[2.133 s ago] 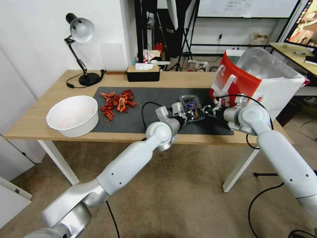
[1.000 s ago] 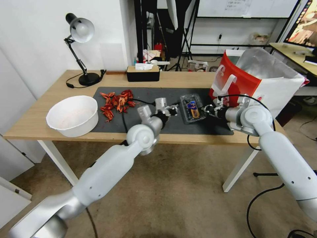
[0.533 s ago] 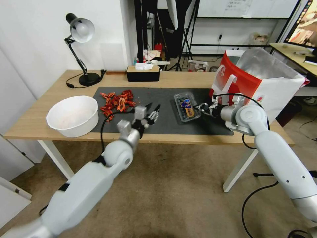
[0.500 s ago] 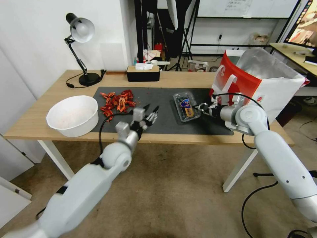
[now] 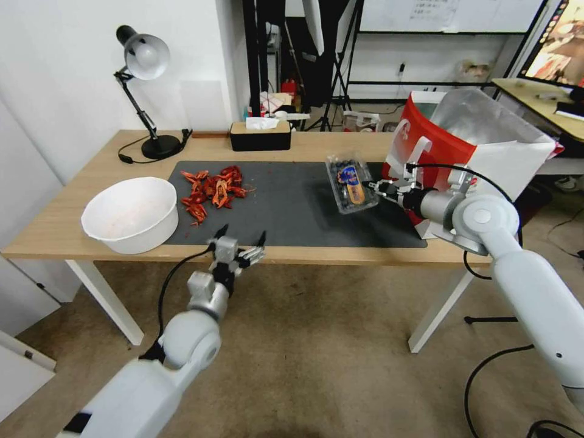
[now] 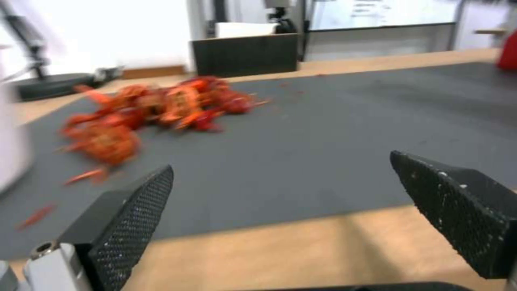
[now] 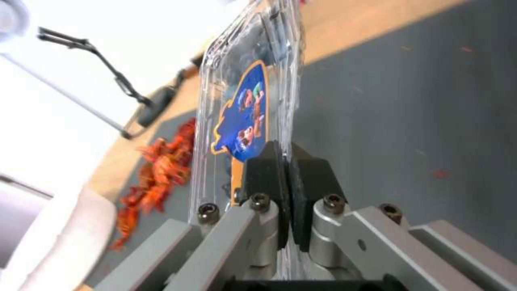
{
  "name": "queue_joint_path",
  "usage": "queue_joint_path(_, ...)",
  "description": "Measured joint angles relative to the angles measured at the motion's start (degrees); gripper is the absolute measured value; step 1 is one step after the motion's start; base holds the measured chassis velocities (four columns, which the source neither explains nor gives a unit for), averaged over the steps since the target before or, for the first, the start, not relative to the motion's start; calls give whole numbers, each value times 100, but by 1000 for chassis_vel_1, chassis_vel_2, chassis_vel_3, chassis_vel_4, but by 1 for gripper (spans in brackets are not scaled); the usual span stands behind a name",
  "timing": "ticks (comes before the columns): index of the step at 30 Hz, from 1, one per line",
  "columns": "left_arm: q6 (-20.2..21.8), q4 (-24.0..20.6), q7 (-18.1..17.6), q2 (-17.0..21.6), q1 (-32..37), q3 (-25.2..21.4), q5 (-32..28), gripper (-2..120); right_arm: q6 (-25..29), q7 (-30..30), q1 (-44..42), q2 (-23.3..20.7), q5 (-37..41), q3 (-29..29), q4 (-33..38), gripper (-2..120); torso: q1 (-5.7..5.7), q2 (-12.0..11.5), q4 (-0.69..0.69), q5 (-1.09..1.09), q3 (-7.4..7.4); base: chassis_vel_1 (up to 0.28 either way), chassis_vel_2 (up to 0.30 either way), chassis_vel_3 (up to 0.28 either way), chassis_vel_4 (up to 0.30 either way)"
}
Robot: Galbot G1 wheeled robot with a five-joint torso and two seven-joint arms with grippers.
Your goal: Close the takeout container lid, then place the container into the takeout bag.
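Note:
The clear container [image 5: 351, 182] with dark berries hangs tilted just above the dark mat [image 5: 292, 210]. Its lid [image 5: 349, 175] lies shut on it, blue-orange label up. My right gripper [image 5: 372, 185] is shut on the container's rim on the side facing the takeout bag [image 5: 439, 146], which stands open at the table's right end, foil lining showing. The right wrist view shows the black pads [image 7: 269, 169] pinching the rim of the container [image 7: 245, 101]. My left gripper [image 5: 238, 244] is open at the table's front edge, its fingers [image 6: 129, 210] wide apart with nothing between them.
A big white bowl [image 5: 131, 213] stands at the front left. Red crayfish shells [image 5: 210, 185] lie on the mat's left part, also seen from the left wrist as shells [image 6: 151, 109]. A desk lamp [image 5: 146, 91] and a black tissue box [image 5: 260, 135] sit along the back edge.
My left gripper let go of the container and drew back to the table's front edge, opening. My right gripper lifted the shut container off the mat and moved it back toward the bag.

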Motion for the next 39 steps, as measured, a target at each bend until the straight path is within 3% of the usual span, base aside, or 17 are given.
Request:
queue_joint_path(3, -54, -64, -50, -1, 182, -57, 58, 100, 112, -87, 4, 10, -55, -20, 48, 0, 0, 0, -1, 1, 0, 0, 0, 0, 0)
queue_joint_path(5, -151, -92, -86, -39, 327, -117, 178, 100, 224, -159, -6, 6, -90, -19, 112, 0, 0, 0, -9, 0, 0, 0, 0, 0, 0)
queue_joint_path(13, -354, -192, -129, -147, 637, -283, 302, 100, 567, -397, -3, 8, -252, -48, 205, 0, 0, 0, -5, 1, 1, 0, 0, 0, 0)
queue_joint_path(20, -461, -272, -103, -188, 893, -421, 330, 100, 1471, -793, 102, -5, -535, 13, 294, 0, 0, 0, -5, 1, 1, 0, 0, 0, 0)
queue_joint_path(30, -493, -289, -87, -241, 1004, -525, 328, 100, 2517, -417, 437, -320, -1131, 266, 457, 0, 0, 0, -6, 1, 1, 0, 0, 0, 0)
queue_joint_path(39, -503, -276, -83, -289, 1023, -499, 326, 100, 2978, -13, 743, -775, -1614, 464, 303, 0, 0, 0, -6, 1, 1, 0, 0, 0, 0)
